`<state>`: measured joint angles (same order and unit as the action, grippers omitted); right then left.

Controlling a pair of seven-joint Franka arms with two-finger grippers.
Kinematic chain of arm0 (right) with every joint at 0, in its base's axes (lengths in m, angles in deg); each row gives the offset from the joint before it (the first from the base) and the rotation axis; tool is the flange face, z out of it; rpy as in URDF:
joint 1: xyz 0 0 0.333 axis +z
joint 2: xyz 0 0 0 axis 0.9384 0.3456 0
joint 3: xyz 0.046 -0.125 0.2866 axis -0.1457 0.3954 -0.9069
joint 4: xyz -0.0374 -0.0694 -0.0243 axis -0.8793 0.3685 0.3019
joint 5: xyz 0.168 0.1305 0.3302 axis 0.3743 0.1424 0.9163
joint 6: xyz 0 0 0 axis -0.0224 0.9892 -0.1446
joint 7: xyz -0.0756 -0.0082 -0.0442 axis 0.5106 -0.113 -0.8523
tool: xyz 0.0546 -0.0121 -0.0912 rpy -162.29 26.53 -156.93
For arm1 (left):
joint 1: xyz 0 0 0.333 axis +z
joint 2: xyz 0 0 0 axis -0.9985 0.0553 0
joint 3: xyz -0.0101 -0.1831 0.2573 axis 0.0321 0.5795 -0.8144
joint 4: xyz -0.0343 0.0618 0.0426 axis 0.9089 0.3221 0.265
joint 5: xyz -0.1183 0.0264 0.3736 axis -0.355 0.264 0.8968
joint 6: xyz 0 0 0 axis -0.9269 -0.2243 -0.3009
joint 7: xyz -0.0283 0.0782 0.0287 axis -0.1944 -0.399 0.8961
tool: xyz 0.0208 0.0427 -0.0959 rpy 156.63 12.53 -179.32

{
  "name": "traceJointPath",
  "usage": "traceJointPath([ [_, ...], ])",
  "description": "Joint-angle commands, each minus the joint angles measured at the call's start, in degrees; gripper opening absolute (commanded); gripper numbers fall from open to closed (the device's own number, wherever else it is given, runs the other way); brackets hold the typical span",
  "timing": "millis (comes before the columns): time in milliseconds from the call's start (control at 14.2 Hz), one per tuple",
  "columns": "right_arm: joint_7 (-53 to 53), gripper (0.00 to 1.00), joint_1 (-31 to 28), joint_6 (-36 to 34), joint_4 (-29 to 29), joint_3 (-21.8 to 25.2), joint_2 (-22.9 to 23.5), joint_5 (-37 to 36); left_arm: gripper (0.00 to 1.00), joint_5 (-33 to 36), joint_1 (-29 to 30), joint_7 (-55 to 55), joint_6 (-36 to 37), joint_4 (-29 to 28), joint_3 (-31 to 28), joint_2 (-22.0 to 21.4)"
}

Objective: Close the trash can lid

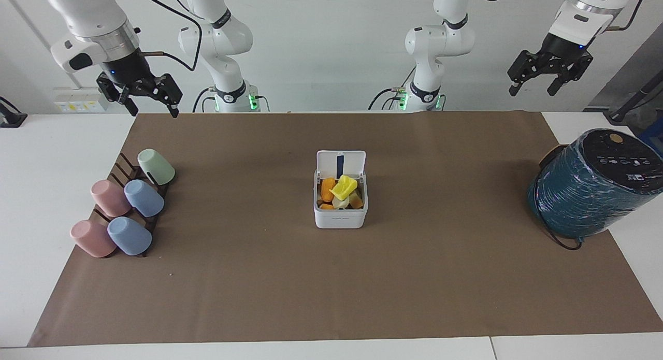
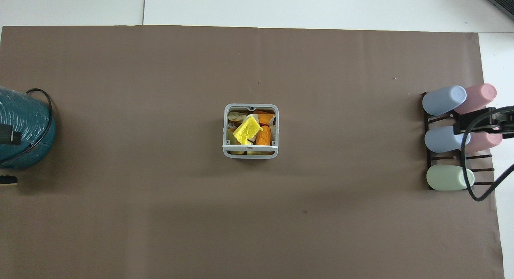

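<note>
Both arms wait raised at the robots' edge of the worktop [image 1: 466, 277]: left hand [image 1: 536, 83] and right hand [image 1: 151, 104], fingers apart. At the middle, the trash can [image 1: 340, 219] sits full, its lid [image 1: 341, 163] upright on the robots' side.

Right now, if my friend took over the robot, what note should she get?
Left claw: open, up in the air at its own end of the table, waiting.
Right claw: open, raised near the cups, waiting.
Bin: mid-table, full of colourful scraps.
Lid: standing open on the bin's robot-side edge.
Done: nothing. Left: push the lid down shut.
</note>
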<state>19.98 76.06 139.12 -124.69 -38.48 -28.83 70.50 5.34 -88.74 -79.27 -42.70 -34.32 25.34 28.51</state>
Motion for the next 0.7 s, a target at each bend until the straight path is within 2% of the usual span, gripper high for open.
traceJointPath([
  [0, -1.43, 1.0, -1.27, -0.64, -0.44, -0.77, -0.66, 1.26, 1.0, 1.16, -0.02, -0.27, -0.64, -1.48, 0.25, -1.47],
  [633, -1.43, 1.0, -1.27, -0.63, -0.44, -0.77, -0.66, 1.26, 1.0, 1.25, -0.2, -0.19, -0.99, -1.4, 1.03, -2.17],
])
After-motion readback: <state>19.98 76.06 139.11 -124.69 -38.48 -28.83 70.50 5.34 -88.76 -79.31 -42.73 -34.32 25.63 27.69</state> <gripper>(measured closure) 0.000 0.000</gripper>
